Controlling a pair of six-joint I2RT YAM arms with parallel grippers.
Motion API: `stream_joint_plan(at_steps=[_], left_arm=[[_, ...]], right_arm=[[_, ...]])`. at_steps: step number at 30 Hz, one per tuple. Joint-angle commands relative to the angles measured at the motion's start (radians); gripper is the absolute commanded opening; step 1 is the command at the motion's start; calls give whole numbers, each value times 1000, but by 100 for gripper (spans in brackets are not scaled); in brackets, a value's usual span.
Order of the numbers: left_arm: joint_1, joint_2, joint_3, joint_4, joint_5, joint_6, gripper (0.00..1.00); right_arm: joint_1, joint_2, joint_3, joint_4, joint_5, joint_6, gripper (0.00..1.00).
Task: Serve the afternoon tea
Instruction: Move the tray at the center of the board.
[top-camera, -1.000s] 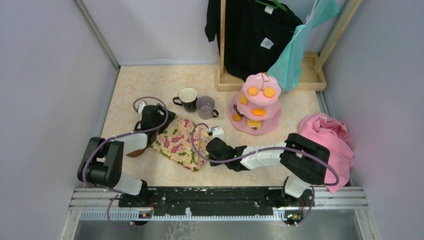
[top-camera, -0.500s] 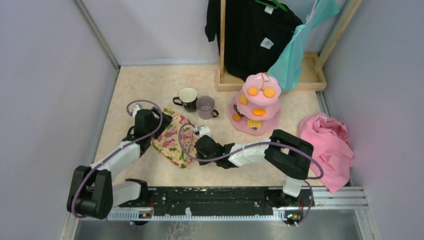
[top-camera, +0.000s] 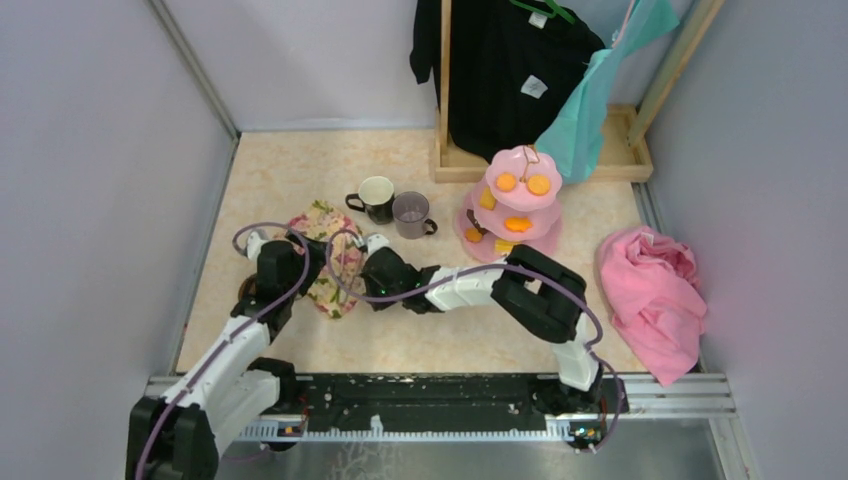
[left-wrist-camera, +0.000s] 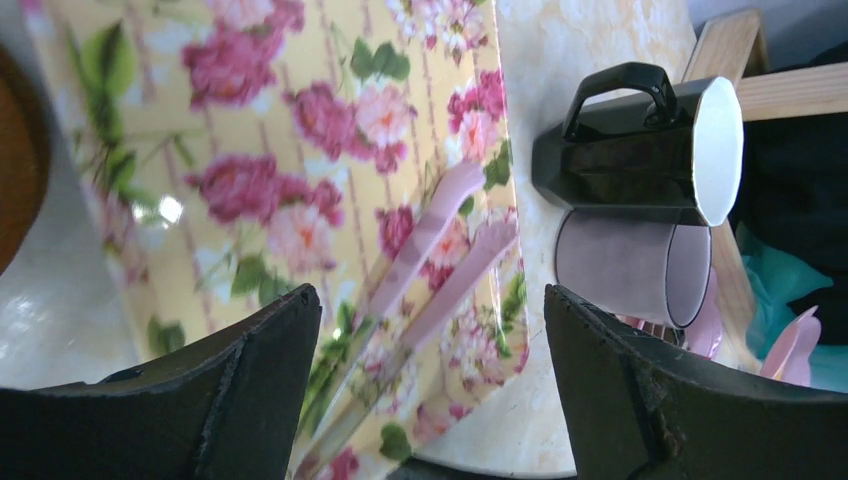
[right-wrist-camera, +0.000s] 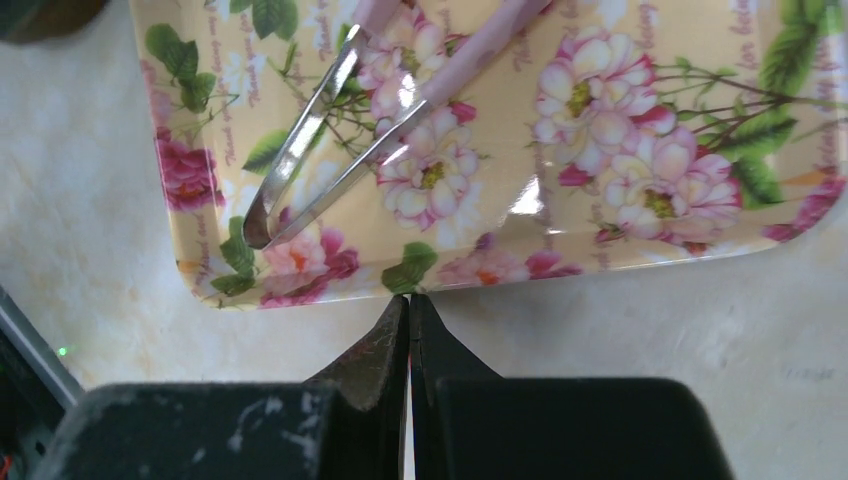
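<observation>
The flower-patterned tray lies left of centre with pink-handled tongs on it. My right gripper is shut, its tips touching the tray's right edge. My left gripper is open at the tray's left side, with the tray and tongs showing between its fingers and nothing gripped. The black mug and smoky mug stand just behind the tray. The pink three-tier stand holds orange snacks. A brown coaster peeks in beside the tray.
A crumpled pink cloth lies at the right edge. A wooden rack with hanging black and teal clothes stands at the back. Grey walls close in the left and right sides.
The tray has slid left and turned, with my shut right gripper following against its edge. My left arm has drawn back toward the left, and its jaws have opened a little wider.
</observation>
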Motion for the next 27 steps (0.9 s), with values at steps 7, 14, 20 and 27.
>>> stream_joint_plan(at_steps=[7, 14, 20, 27], left_arm=[[4, -205, -13, -157, -154, -59, 88], [4, -288, 6, -216, -207, -44, 89], [4, -330, 38, -253, -214, -36, 89], [5, -413, 42, -264, -204, 3, 89]], right_arm=[[-129, 172, 301, -37, -202, -118, 0], [-184, 338, 593, -157, -340, -203, 0], [-239, 487, 846, -265, -396, -248, 0], [-250, 599, 1109, -361, -394, -320, 0]])
